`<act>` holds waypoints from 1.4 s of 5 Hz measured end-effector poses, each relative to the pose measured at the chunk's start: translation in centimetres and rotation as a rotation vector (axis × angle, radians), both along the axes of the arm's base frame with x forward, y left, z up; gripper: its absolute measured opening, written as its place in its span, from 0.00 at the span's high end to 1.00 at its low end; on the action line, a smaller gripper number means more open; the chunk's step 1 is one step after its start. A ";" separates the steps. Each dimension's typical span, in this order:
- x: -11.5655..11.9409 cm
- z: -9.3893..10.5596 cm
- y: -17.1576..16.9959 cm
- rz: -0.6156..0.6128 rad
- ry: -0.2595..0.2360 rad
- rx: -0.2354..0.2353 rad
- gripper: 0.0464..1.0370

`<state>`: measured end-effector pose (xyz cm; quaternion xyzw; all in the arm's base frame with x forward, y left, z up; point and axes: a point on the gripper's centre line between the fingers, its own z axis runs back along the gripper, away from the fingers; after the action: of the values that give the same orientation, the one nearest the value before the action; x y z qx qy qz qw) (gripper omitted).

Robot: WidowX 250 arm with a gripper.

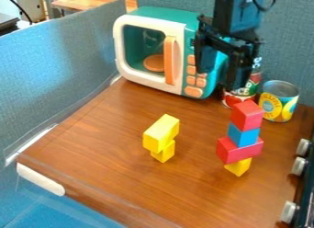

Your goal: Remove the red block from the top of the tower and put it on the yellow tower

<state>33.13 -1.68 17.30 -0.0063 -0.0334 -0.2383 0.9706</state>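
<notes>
The red block [247, 115] sits at the top of the right-hand tower, below the black gripper [222, 79] and slightly to the right of it in the view, outside the space between the jaws. The jaws are spread, with a gap between them. The block is plain bright red, with flat faces and straight edges, its top face lighter than its sides. It rests on its base, one vertical corner turned roughly toward the camera; its sides look close to equal, so a long axis is hard to make out from this angle. Directly beneath it is a blue block [242, 135], then a wider red slab [239, 151] lying flat, and at the bottom a small yellow block [238, 167]. To the left of this stack, well apart from it, stands the yellow tower [162, 133], an oblong block laid across a smaller one. Behind the stack are a can with a yellow label [279, 103] and, partly hidden by the gripper, a red and green can [246, 90]. The teal and white toy microwave [150, 52] stands farther back on the brown wooden surface [116, 162].
</notes>
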 end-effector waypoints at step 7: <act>3.1 -5.9 -2.9 -0.018 0.126 0.068 0.04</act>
<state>36.22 -4.55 11.37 0.0112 0.0359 -0.2472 0.9682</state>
